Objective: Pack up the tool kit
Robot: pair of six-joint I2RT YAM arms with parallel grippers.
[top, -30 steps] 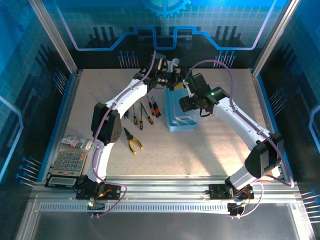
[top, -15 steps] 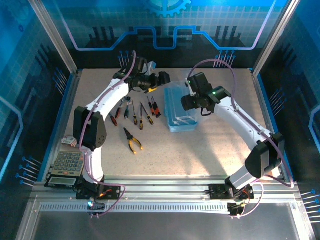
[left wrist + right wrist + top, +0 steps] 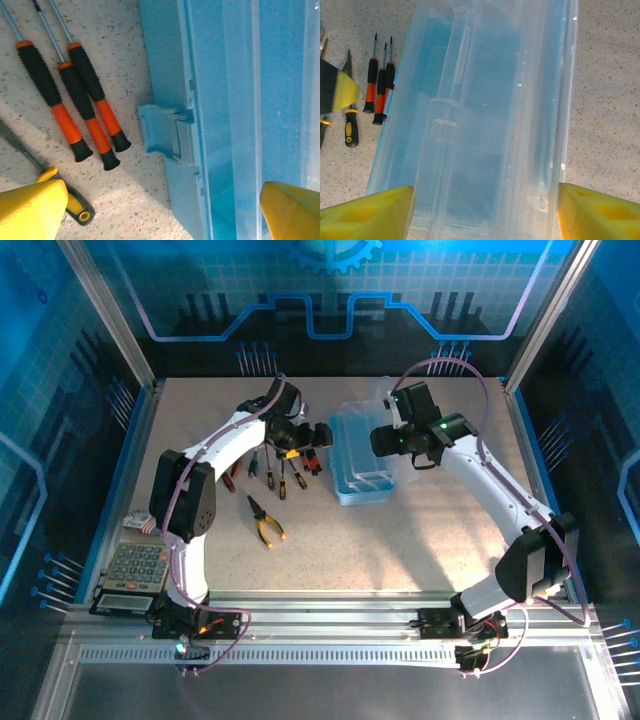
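Left gripper [image 3: 164,212] was spread wide, nothing between its fingers [image 3: 30,210]. It hung over the spot where the screwdrivers [image 3: 75,105] lay next to the tool kit box [image 3: 225,100].

Far left, at the near edge of the table [image 3: 430,540], sat a grey calculator [image 3: 135,575], well apart from the tools. A small striped item just behind it was partly under the left arm and couldn't be identified.

Yellow-handled pliers [image 3: 265,523] lay loose on the table, nearer the arm bases than the screwdriver row. Screwdrivers lay side by side outside the box. Three black-and-orange handles lay close together just beside it, with a black-and-yellow handle further left. From above, the left gripper covered part of the row, so no count was possible.

The box sat mid-table, right of the screwdrivers. It was translucent pale blue and rectangular, with the clear lid open. A pale-blue latch tab [image 3: 160,135] stuck out on the side facing the screwdrivers. The lid had raised moulding that was hard to read. Contents couldn't be made out through the plastic. Both wrist views cut the box off at the frame edges.

Right gripper [image 3: 482,210] was spread wide above the box, its yellow fingertips [image 3: 365,212] over the two long edges. Whether they touched the lid couldn't be told.
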